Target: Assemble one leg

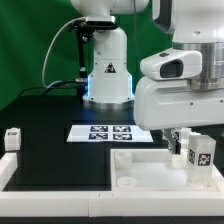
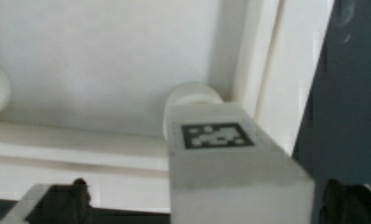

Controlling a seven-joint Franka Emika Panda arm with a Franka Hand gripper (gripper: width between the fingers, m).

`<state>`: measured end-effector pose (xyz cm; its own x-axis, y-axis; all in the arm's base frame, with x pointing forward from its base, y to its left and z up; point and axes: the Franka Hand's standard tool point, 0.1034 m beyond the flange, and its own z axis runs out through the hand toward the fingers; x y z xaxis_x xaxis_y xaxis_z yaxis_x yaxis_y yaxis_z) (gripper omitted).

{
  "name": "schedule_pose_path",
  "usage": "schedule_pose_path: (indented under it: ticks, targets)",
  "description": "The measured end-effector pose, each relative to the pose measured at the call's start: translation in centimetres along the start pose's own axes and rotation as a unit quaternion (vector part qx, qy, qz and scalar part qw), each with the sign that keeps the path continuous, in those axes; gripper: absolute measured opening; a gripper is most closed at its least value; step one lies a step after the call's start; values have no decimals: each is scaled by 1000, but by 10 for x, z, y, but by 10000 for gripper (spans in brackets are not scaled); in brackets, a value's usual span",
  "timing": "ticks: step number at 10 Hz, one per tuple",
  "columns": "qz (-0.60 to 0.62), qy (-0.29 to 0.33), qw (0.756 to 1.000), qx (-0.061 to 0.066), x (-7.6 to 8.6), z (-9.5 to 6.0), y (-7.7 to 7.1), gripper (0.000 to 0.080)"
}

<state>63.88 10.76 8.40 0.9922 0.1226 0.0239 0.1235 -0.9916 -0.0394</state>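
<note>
Two legs: a first leg and a second leg. One tabletop. One marker board.

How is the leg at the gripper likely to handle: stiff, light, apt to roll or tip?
The leg looks like hard moulded plastic, so probably stiff and light. Its smooth surface may slip. Longer than thick with a rounded end, it could tip or roll on the tabletop.
</note>
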Motion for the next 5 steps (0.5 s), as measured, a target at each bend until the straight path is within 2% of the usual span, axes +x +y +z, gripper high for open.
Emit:
schedule_pose_path:
  ticks: [2,4,5]
  targets:
    - [4,3,1000,0,0,0,0,649]
    - [53,3,999,0,0,0,0,411]
    - [93,3,996,1,0,0,0,411]
